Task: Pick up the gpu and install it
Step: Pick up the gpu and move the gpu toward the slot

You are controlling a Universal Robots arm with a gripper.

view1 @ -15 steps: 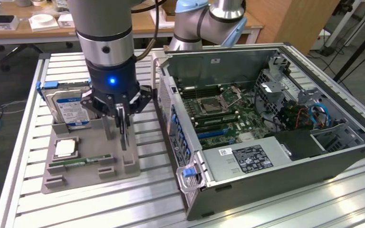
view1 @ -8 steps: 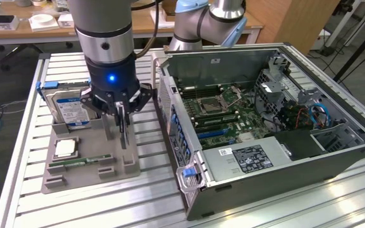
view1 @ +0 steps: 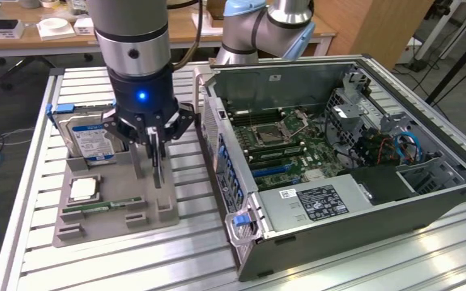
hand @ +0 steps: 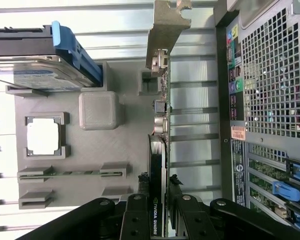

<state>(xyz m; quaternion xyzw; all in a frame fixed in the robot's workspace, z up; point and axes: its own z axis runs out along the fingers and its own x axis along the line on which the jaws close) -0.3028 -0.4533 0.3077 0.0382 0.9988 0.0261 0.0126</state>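
Black claw (hand: 158, 182) clamped on the edge-on gpu (hand: 157, 160) marked NVIDIA QUADR…, card held upright just above the grey holder (view1: 111, 221) left of centre in the exterior view, beside the open computer case (view1: 427, 203)

On the table (view1: 184, 267), in the exterior view, the holder (view1: 107, 230) sat at 9 o'clock of the computer case (view1: 354, 200). In it, the hard drive (view1: 91, 140) stood at 12 o'clock, the gpu (view1: 158, 171) just above the holder at 3, clamped in the gripper (view1: 153, 144).
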